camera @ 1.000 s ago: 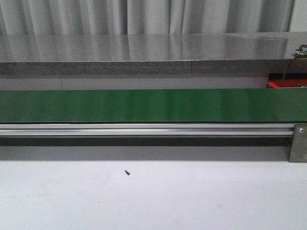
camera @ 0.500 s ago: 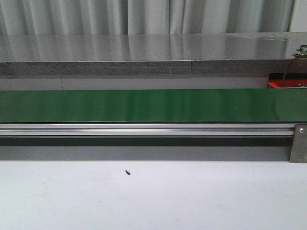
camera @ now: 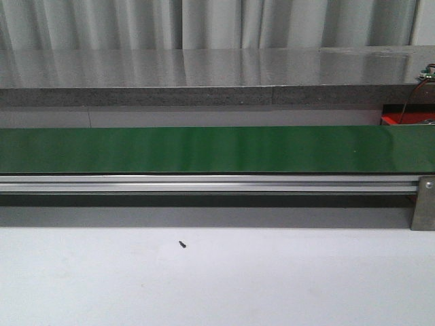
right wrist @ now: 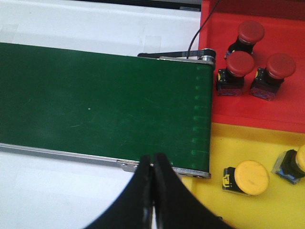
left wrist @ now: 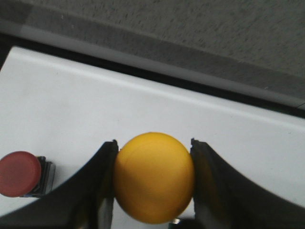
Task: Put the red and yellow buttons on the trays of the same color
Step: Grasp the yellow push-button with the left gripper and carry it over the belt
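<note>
White table (camera: 272, 285) under grey curtains; a green belt (camera: 217, 149) runs across the front view on an aluminium rail (camera: 204, 183), with one small dark speck (camera: 181, 244), perhaps a screw, on the table near it. Neither arm shows there.

Left wrist view: a red button (left wrist: 21, 174) sits on the white surface just beside the left gripper (left wrist: 153, 179), whose fingers (left wrist: 102, 181) press both sides of a yellow button (left wrist: 153, 177).

Right wrist view: right gripper (right wrist: 153, 183) pinched together, holding nothing, over the belt's edge. Beyond the belt end, red tray (right wrist: 286, 109) holds three red buttons; yellow tray (right wrist: 248, 210) holds three yellow ones, two cut off at the frame edge.
</note>
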Controlling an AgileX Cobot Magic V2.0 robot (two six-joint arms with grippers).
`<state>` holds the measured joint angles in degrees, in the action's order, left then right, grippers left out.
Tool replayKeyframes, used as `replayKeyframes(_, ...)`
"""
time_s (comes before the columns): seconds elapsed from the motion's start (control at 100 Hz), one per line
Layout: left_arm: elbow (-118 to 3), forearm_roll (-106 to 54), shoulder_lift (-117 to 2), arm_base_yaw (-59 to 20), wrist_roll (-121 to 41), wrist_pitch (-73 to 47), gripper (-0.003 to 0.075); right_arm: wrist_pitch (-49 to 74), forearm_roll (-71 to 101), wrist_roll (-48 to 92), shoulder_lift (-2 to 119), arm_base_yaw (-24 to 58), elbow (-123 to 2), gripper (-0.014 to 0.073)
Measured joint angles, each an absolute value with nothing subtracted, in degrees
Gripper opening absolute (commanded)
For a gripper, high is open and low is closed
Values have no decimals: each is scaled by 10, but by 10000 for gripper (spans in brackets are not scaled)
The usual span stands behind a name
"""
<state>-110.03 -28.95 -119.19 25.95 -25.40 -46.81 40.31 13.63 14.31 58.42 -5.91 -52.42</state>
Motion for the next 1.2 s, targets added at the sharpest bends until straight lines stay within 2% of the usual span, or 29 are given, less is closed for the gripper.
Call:
replayKeyframes(0.26, -1053, -295, -1089, 235, -259, -492, 43, 403, 136, 143, 584, -59, -524, -68)
replayKeyframes(0.6, -783, -296, -929, 183, -278, -392, 43, 403, 136, 143, 584, -59, -524, -68)
replayKeyframes(0.78, -670, -298, -906, 153, -283, -331, 43, 403, 136, 143, 584, -59, -524, -68)
replayKeyframes(1.2, -629, -299, -906, 138, -290, -260, 45, 403, 136, 143, 584, -59, -524, -68)
